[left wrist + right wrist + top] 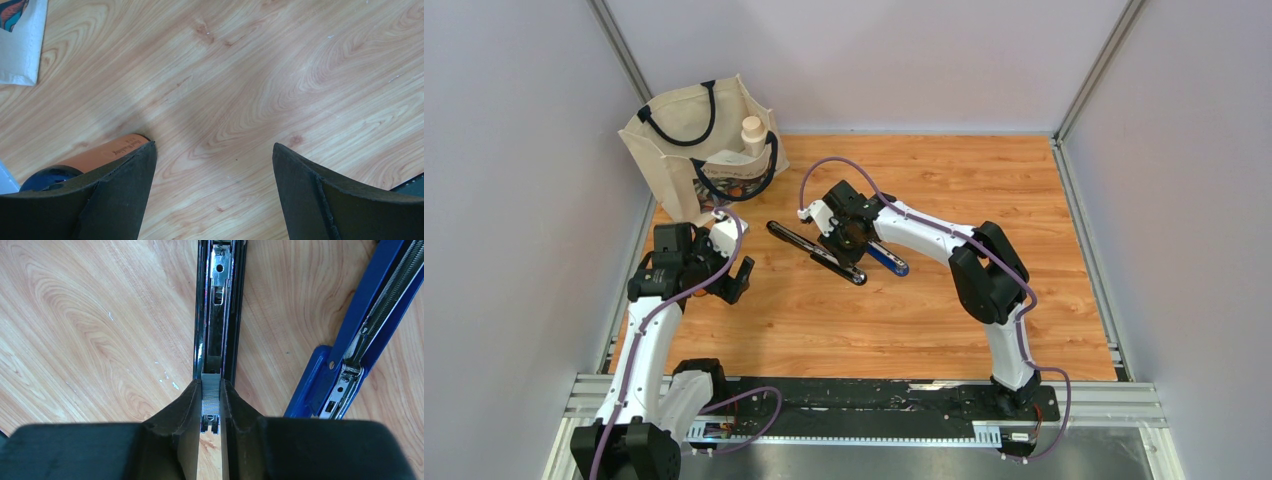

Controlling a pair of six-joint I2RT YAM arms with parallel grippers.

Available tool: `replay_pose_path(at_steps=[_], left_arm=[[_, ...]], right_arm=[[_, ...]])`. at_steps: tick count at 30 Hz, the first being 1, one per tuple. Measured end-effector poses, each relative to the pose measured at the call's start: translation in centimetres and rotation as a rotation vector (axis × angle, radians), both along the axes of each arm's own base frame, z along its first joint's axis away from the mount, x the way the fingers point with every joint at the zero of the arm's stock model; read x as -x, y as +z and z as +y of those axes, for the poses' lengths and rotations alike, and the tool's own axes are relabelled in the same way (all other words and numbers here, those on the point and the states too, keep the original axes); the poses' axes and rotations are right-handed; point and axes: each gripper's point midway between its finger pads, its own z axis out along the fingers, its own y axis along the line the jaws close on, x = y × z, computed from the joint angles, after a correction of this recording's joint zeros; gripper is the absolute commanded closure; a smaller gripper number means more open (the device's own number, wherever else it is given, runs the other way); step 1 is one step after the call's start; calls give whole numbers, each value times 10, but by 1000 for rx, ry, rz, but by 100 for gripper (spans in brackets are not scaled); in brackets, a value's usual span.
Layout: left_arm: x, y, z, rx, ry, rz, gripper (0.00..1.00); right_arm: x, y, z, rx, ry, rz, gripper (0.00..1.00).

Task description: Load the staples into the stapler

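Note:
A black stapler (809, 249) lies opened out flat on the wooden table, its metal channel (220, 300) facing up. My right gripper (211, 390) is shut on a short grey strip of staples (211, 388). It holds the strip in line with the near end of that channel, right above or in it. An open blue stapler (370, 315) lies just to the right, also seen from above (890, 262). My left gripper (214, 150) hangs open over bare wood at the table's left (736, 279), holding nothing. The white staple box is out of view.
A cream tote bag (699, 150) with a bottle in it stands at the back left; its corner (20, 45) shows in the left wrist view. An orange tube with a dark blue cap (105, 152) lies beside my left finger. Grey walls enclose the table.

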Motion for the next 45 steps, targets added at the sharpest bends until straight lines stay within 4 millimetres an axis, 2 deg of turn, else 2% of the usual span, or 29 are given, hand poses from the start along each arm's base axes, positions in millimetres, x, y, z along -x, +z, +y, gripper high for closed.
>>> replay_pose_path(at_steps=[20,29,45], left_arm=[[0,0,0,0,0,1,7],[0,0,0,0,0,1,6],[0,0,0,0,0,1,6]], right_arm=[[-2,0,-1,9,-39,-5,79],[-3,0,-2,15,-54,-11,73],[-5,-1,-4,28,-65,-23,68]])
